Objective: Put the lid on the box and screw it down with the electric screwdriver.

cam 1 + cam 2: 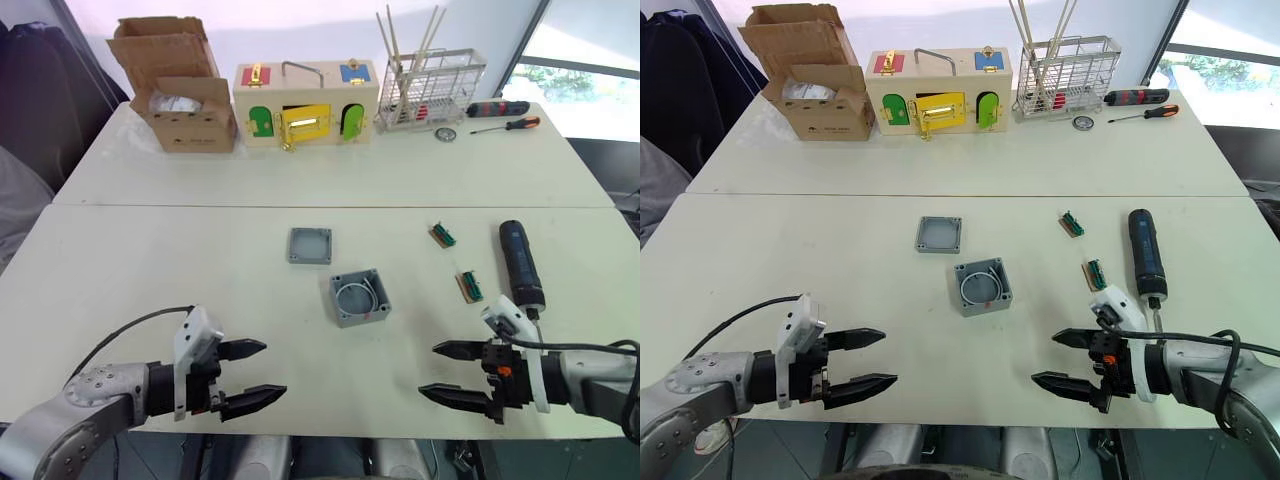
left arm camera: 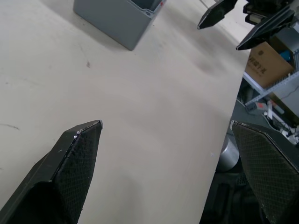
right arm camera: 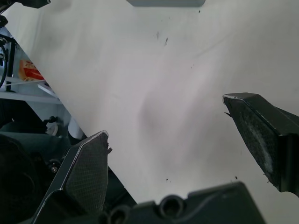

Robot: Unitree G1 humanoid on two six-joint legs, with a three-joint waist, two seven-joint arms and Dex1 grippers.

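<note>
No legible text, label, brand or number on any item; print on the carton (image 1: 190,128) is unreadable.

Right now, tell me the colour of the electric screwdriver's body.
The electric screwdriver is black with a blue band along its body, best seen in the right eye view.

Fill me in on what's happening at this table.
Nothing is held yet. The left claw and right claw are both open, hovering over the near edge of the table. The box sits open mid-table, the lid lying just behind it. The electric screwdriver lies untouched just beyond the right claw.
</note>
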